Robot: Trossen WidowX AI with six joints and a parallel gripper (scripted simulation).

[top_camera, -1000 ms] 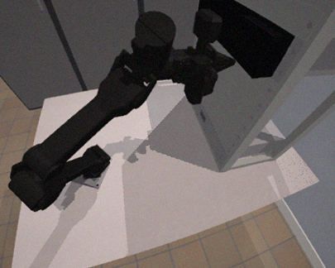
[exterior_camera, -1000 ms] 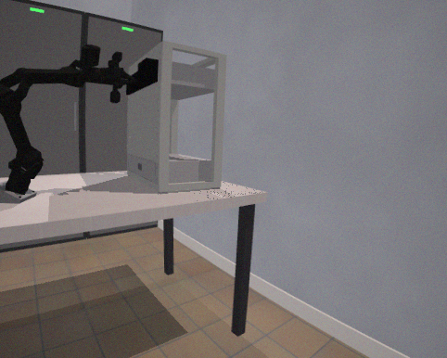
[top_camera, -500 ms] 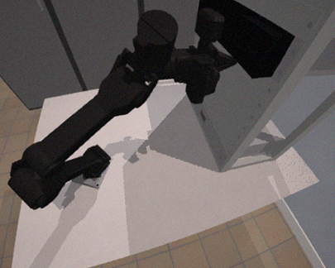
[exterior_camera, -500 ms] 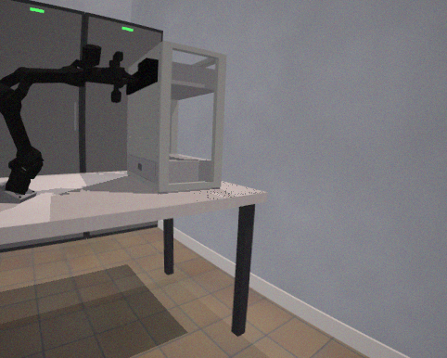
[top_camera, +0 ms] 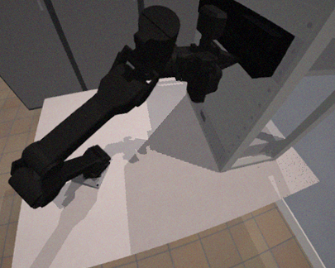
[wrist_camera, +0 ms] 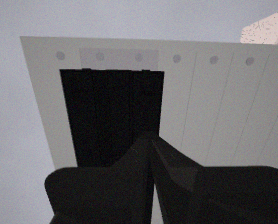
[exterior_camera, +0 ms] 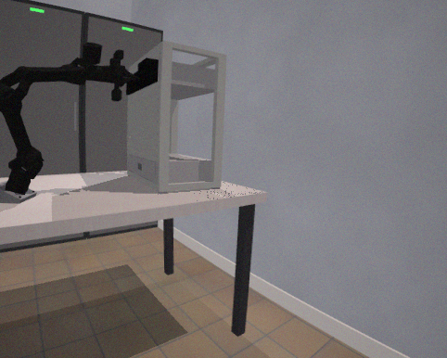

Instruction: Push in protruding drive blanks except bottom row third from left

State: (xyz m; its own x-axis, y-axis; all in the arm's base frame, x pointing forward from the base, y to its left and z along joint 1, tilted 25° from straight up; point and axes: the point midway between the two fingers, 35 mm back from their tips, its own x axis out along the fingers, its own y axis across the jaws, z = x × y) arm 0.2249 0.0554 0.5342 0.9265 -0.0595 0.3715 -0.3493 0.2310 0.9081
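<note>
The light grey rack [top_camera: 258, 112] [exterior_camera: 159, 121] [wrist_camera: 215, 110] stands on the white table [top_camera: 173, 199] [exterior_camera: 116, 204]. Black drive blanks [top_camera: 253, 40] [exterior_camera: 149, 73] [wrist_camera: 107, 115] stick out of the top of its front face. A small dark mark is on the grey base panel. My gripper [top_camera: 229, 60] [exterior_camera: 134, 80] [wrist_camera: 147, 135] is shut on nothing. Its joined fingertips are at the black blanks' front, at their lower right edge in the wrist view. I cannot tell if they touch. The other blanks look flush with the front.
Dark cabinets [top_camera: 47, 16] [exterior_camera: 46, 93] stand behind the table. The arm's base [top_camera: 92, 178] [exterior_camera: 16, 192] is mounted on the table's left part. The rack stands close to the table's right corner [top_camera: 299, 171] [exterior_camera: 250, 192]. A blue-grey wall [exterior_camera: 348, 139] is to the right.
</note>
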